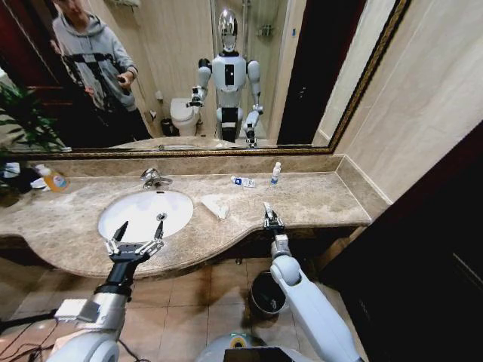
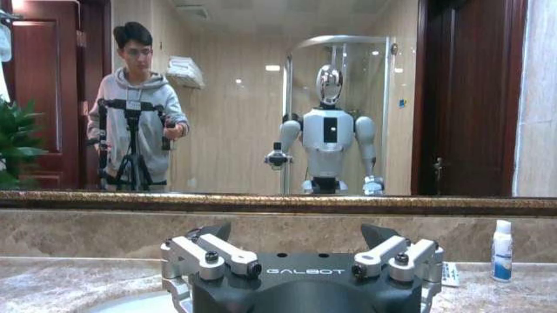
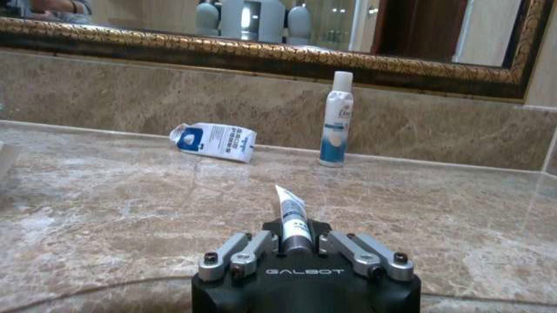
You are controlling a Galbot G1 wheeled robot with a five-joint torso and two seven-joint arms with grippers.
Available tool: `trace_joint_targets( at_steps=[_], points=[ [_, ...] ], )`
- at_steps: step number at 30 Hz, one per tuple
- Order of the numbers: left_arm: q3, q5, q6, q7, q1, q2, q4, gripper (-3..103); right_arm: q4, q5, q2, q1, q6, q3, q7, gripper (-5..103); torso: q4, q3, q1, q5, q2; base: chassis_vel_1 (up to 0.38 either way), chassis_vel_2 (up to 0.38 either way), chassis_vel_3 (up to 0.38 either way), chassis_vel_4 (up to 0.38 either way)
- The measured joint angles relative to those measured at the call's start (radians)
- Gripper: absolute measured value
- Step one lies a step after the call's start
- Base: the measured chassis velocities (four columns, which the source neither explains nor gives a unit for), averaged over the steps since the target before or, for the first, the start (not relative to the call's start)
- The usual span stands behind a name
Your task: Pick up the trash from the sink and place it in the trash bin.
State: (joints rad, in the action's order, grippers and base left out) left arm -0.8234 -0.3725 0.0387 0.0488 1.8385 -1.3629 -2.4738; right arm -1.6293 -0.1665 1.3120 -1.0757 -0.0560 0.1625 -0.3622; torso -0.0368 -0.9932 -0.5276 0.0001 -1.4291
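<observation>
— Our right hand [image 3: 294,251] pinches the tube [image 3: 291,215], low centre, above the table [image 3: 130,208].
— And our left hand [image 1: 136,243] is spread wide, lower left, at the sink [image 1: 143,211] rim; the bin [image 1: 266,294] sits bottom centre.

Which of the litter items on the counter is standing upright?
The white-and-blue spray bottle by the backsplash: it stands upright, while the crumpled white-and-blue packet beside it lies flat and the small tube is clamped in the right claw.
</observation>
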Motion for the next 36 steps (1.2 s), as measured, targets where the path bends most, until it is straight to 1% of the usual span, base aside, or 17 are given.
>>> trace_joint_targets(
  at_steps=[17,19,20,23,24,26,31,35,36],
  points=[
    [0.0,0.0,0.0,0.0,0.0,0.0,0.0,100,-0.117,-0.045,-0.076,-0.065,-0.001,0.035,0.034,19,-0.0001,0.0,0.0,0.0001,0.0,0.0,0.0,0.0,0.0],
    [0.0,0.0,0.0,0.0,0.0,0.0,0.0,100,-0.165,-0.071,-0.122,-0.106,0.001,0.047,0.053,19,0.0,0.0,0.0,0.0002,0.0,0.0,0.0,0.0,0.0],
    [0.0,0.0,0.0,0.0,0.0,0.0,0.0,100,-0.165,-0.071,-0.122,-0.106,0.001,0.047,0.053,19,0.0,0.0,0.0,0.0002,0.0,0.0,0.0,0.0,0.0],
    [0.0,0.0,0.0,0.0,0.0,0.0,0.0,100,-0.222,-0.104,-0.181,-0.155,0.013,0.067,0.073,19,0.0001,0.0,0.0,0.0,0.0,0.0,0.0,0.0,0.0],
    [0.0,0.0,0.0,0.0,0.0,0.0,0.0,100,-0.222,-0.104,-0.181,-0.155,0.013,0.067,0.073,19,0.0001,0.0,0.0,0.0,0.0,0.0,0.0,0.0,0.0],
    [0.0,0.0,0.0,0.0,0.0,0.0,0.0,100,-0.28,-0.14,-0.231,-0.221,0.026,0.096,0.09,19,0.0,0.0,0.0,0.0001,0.0,0.0,0.0,0.0,0.0],
    [0.0,0.0,0.0,0.0,0.0,0.0,0.0,100,-0.318,-0.154,-0.257,-0.29,0.05,0.119,0.108,19,0.0,0.0,0.0,0.0001,0.0,0.0,0.0,0.0,0.0],
    [0.0,0.0,0.0,0.0,0.0,0.0,0.0,100,-0.349,-0.14,-0.263,-0.409,0.109,0.135,0.135,19,0.0,0.0,0.0,0.0,0.0,0.0,0.0,0.0,0.0],
    [0.0,0.0,0.0,0.0,0.0,0.0,0.0,100,-0.349,-0.14,-0.263,-0.409,0.109,0.135,0.135,19,0.0,0.0,0.0,0.0,0.0,0.0,0.0,0.0,0.0]
  ],
)
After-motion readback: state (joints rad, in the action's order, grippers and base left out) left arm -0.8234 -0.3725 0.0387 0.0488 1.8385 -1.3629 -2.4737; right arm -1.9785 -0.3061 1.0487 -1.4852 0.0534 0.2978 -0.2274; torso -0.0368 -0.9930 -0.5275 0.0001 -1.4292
